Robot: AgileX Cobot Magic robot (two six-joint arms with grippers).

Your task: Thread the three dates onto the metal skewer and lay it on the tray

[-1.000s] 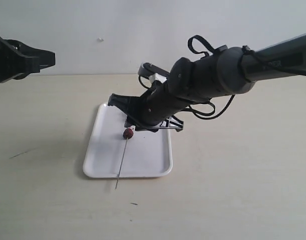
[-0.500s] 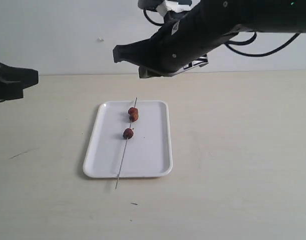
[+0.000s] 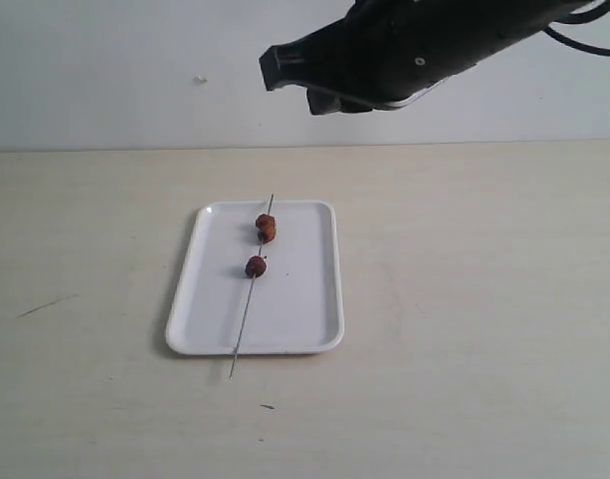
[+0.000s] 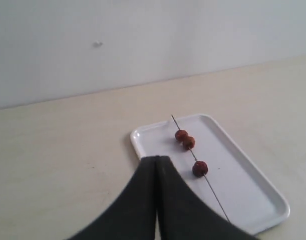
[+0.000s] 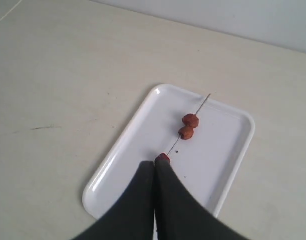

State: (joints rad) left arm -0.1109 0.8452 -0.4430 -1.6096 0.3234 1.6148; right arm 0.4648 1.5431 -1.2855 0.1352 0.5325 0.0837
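1. The table (image 3: 484, 329) carries only the tray and what lies on it, so we see no loose piece left to collect.
2. The right gripper (image 5: 154, 165) hangs high above the tray's far end, well apart from everything. Its jaws are pressed together with nothing between them.
3. The left gripper (image 4: 156, 160) is out of the exterior view. Its wrist camera looks down on the tray from a distance, and its jaws are also together and empty.
4. The tray (image 3: 210, 309) lies flat on the table, lengthwise away from the exterior camera.
5. The skewer (image 3: 244, 319) lies along the tray. Its far tip reaches just over the far rim, and its near tip overhangs the near rim above the table.
6. All three dates (image 3: 255, 265) sit on the skewer. Two touch each other near the far end, and the third is a little apart, toward the middle.
7. We judge the threading and the laying-down done. At most, what is left is for the arms to clear off. The overhanging near tip is the only untidy point.
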